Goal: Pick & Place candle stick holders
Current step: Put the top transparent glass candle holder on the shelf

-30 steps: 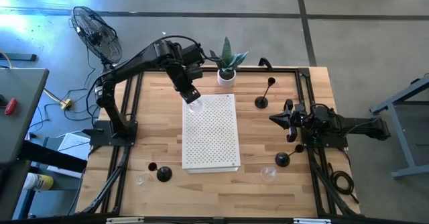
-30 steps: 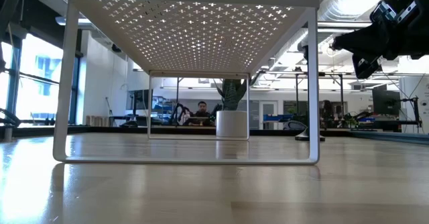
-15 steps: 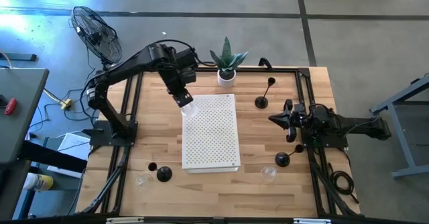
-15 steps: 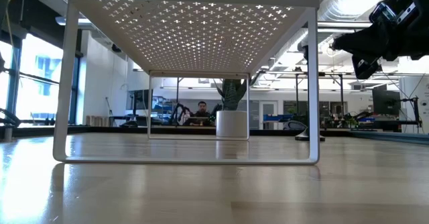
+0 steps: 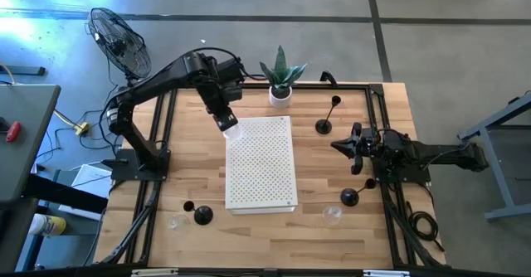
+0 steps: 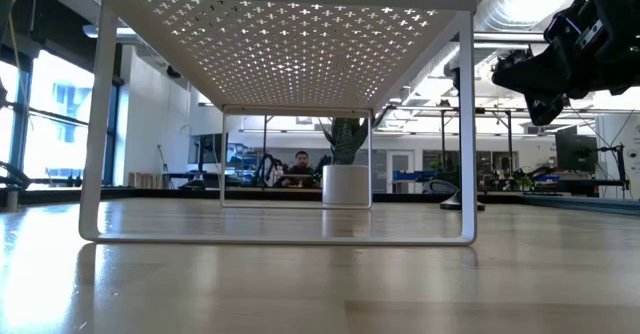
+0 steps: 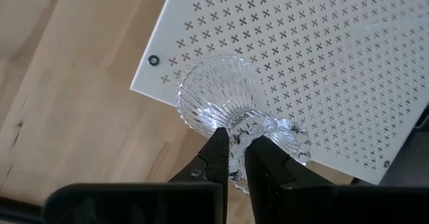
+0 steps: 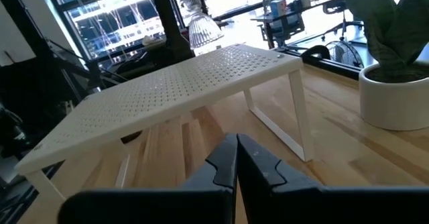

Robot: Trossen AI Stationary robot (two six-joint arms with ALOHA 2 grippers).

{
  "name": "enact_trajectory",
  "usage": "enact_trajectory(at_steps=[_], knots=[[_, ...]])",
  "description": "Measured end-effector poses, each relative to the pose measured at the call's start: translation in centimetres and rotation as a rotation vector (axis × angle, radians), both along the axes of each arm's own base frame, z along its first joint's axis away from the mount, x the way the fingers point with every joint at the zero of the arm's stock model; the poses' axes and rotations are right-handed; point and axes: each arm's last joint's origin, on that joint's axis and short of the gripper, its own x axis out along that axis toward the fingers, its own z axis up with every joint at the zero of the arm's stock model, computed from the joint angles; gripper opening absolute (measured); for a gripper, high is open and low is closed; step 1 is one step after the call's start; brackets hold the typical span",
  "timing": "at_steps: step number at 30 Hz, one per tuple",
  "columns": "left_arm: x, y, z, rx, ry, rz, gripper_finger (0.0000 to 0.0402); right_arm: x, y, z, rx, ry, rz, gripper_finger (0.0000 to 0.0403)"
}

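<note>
Glass holder pinched over the shelf corner

A clear glass holder point(image 7: 231, 110) is pinched by its thin stem in the left hand point(image 7: 231, 158), above a corner of the white shelf point(image 5: 261, 165). If tipped, it could be dropped onto the desk point(image 5: 195, 165). The right hand point(image 5: 344, 147) is pressed together, waiting.

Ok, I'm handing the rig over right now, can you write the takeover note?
Left gripper: shut on a clear glass holder, held above the far left corner of the white perforated shelf, not set down.
Right gripper: shut, empty, waiting at the table's right side.
On the table: black holders at and; glass holders at and.
Done: nothing is on the shelf.
Left: place the held glass, then the other five.
</note>
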Motion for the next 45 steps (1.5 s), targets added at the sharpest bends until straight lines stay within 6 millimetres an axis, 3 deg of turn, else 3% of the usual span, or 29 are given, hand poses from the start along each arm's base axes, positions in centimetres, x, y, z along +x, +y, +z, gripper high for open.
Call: enact_trajectory(at_steps=[12, 45], knots=[[0.7, 1.1, -0.6, -0.019, -0.024, 0.010, 0.0023, 0.0, 0.0, 0.0, 0.003, 0.001, 0.002, 0.0000], [1.2, 1.2, -0.6, -0.026, -0.067, -0.022, 0.0026, 0.0, 0.0, -0.1, 0.000, 0.012, 0.006, 0.0000]])
